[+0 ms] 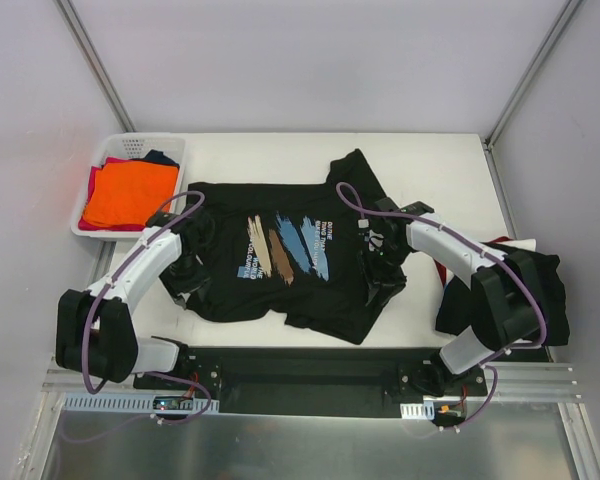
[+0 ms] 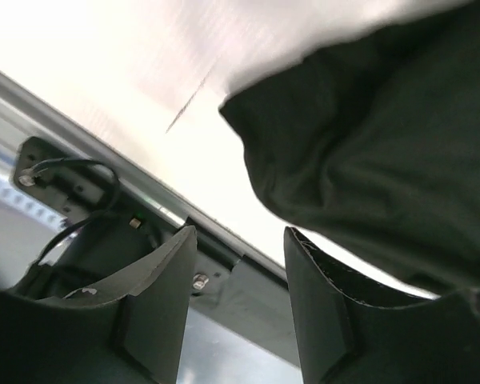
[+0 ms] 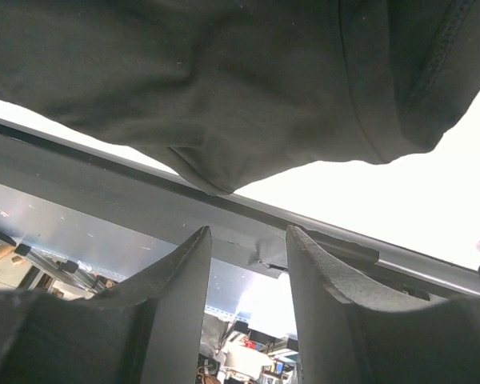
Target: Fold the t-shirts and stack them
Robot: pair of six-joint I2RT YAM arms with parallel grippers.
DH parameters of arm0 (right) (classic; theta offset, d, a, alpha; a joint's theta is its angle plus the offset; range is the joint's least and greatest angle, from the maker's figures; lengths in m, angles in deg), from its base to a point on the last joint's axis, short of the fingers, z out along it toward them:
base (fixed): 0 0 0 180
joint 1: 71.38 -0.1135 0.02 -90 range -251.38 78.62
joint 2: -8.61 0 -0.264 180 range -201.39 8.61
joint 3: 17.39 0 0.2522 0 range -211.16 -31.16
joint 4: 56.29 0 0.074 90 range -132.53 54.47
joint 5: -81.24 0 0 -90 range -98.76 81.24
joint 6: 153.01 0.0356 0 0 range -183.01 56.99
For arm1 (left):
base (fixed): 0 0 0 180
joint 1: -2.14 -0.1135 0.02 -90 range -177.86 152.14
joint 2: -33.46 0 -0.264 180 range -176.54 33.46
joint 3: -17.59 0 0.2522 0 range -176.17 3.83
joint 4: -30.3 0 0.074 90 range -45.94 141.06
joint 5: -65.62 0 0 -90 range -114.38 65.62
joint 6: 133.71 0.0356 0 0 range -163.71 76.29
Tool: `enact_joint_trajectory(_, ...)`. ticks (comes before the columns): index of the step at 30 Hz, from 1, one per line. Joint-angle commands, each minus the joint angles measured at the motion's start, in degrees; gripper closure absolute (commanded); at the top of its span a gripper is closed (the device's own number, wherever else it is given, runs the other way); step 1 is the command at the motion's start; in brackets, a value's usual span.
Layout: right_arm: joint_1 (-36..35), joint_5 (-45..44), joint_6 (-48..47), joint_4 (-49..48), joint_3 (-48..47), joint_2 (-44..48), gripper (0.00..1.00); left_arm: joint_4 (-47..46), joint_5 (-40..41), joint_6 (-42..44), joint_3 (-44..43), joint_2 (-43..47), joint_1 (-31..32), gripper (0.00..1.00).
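Your white rectangular table (image 1: 440,170) carries the black cloth t-shirt with blue, tan and brown brush-stroke print (image 1: 230,215), spread flat at its middle. At the far left, the white plastic lattice basket (image 1: 130,143) holds an orange t-shirt (image 1: 130,195). Your left gripper (image 2: 240,240) and right gripper (image 3: 248,236) sit at the shirt's left and right edges, both half-spread and empty.

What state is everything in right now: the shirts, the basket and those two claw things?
printed black t-shirt: spread open, print facing up.
white basket: holding clothes.
orange shirt: folded, on top in the basket.
dark clothes: bunched in a heap at the right.
left jaws: open, nothing between them, at the printed shirt's left edge.
right jaws: open, nothing between them, at its right edge.
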Motion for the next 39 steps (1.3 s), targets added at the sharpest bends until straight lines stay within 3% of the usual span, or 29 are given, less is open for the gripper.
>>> enact_joint_trajectory(1, -0.3, -0.7, -0.3, 1.5, -0.2, 2.7, 0.54, -6.4, -4.3, 1.7, 4.3, -0.6, -5.0, 0.52)
enact_joint_trajectory(10, -0.2, -1.5, 0.0, 1.6, 0.3, 3.8, 0.54, -7.7, -2.9, 5.3, -1.7, -8.5, -5.1, 0.52)
enact_joint_trajectory(26, -0.2, -2.1, 1.9, 1.7, 0.5, 5.0, 0.54, -13.3, -2.4, 4.8, 6.3, -13.3, -5.1, 0.51)
enact_joint_trajectory(28, -0.2, -2.3, 1.9, 1.9, 0.7, 5.1, 0.54, -14.3, -2.7, 5.1, 7.0, -13.6, -5.1, 0.55)
enact_joint_trajectory(30, -0.2, -2.3, 1.9, 1.9, 1.1, 5.3, 0.54, -15.7, -2.6, 5.3, 7.8, -13.5, -5.1, 0.69)
enact_joint_trajectory(36, -0.2, -1.9, 1.6, 2.2, -0.1, 3.8, 0.54, -16.7, -2.8, 5.4, 9.1, -13.6, -5.1, 0.96)
enact_joint_trajectory(39, -0.3, -1.8, 1.1, 2.5, -1.0, 2.7, 0.54, -15.8, -3.3, 6.2, 8.5, -11.4, -5.1, 1.00)
